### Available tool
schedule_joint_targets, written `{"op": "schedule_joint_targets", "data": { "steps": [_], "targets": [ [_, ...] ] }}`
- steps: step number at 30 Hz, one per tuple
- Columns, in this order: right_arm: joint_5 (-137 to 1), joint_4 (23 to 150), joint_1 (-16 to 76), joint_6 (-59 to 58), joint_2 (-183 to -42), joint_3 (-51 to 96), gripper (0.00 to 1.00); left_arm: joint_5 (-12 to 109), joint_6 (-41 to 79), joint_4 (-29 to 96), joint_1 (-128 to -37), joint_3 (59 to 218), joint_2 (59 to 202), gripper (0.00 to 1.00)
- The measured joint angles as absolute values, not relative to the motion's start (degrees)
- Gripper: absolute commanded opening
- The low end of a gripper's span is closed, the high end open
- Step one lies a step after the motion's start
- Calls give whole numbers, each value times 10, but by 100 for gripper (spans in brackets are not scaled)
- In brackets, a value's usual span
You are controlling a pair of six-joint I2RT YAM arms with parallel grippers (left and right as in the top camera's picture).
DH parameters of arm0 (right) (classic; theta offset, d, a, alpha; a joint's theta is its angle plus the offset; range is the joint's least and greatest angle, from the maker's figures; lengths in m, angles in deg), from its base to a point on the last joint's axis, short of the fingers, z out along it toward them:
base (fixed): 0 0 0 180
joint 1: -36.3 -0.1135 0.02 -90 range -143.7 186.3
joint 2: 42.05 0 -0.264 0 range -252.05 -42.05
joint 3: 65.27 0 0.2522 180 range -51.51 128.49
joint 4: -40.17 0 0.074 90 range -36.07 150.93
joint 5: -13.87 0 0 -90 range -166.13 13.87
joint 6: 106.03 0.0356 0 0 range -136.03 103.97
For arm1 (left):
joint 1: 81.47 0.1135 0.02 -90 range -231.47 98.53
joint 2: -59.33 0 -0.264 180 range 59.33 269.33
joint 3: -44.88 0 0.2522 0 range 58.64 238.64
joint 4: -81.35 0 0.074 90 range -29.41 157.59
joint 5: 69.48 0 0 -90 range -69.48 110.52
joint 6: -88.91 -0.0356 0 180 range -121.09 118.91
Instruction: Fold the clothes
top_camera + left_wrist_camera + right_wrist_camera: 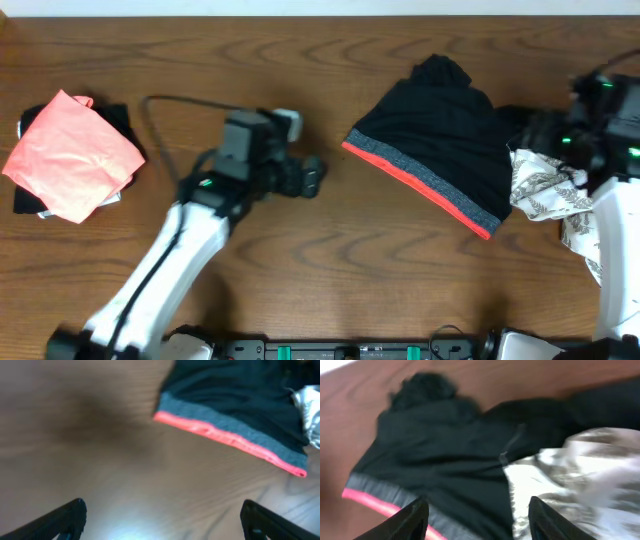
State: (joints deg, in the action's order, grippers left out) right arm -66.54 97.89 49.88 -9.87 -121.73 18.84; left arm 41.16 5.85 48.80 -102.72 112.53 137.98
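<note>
The pink cloth (75, 155) lies far over on the left side of the table (330, 270). It sits flat on top of something dark, in a small neat pile. To me that 1 looks done, though from here I can't be sure what the dark thing under it is.

The black leggings (440, 130) are on the right half of the table. They are mostly spread out, with some wrinkles, with the grey band and its red edge (420, 180) facing the middle. I think they need smoothing and folding. The white leafy cloth (545, 185) is crumpled up and touches the leggings on their right side. It is not folded at all. So about 2 things are left to do.

The left claw (162, 520) hangs over bare wood with its 2 fingers wide apart, and it holds nothing. The red edge is near it, just ahead. The right claw (480, 515) is over the spot where the leggings meet the white cloth. Its fingers are apart too, and I see nothing pinched between them.

There is lots of open wood in the middle and along the front, which is good room for folding the leggings. The top of the leggings lies close to the far edge of the table. The white cloth is near the right side, partly under the right arm. A black cord (170, 100) on the left arm loops above the table.
</note>
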Motion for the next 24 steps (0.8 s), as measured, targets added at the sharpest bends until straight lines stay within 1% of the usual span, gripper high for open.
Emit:
{"op": "schedule_joint_targets", "data": {
  "steps": [5, 11, 16, 24],
  "targets": [
    [-691, 1022, 447, -115, -1235, 188, 63, 411, 77, 629, -1060, 1127, 1495, 98],
    [-711, 1043, 437, -119, -1271, 187, 64, 414, 96, 734, -1060, 1127, 1610, 98],
    [-717, 1042, 437, -119, -1272, 187, 64, 416, 96, 741, -1061, 1149, 1669, 98],
    [-719, 1049, 437, -119, -1272, 187, 64, 432, 94, 734, -1061, 1262, 1767, 98]
  ]
}}
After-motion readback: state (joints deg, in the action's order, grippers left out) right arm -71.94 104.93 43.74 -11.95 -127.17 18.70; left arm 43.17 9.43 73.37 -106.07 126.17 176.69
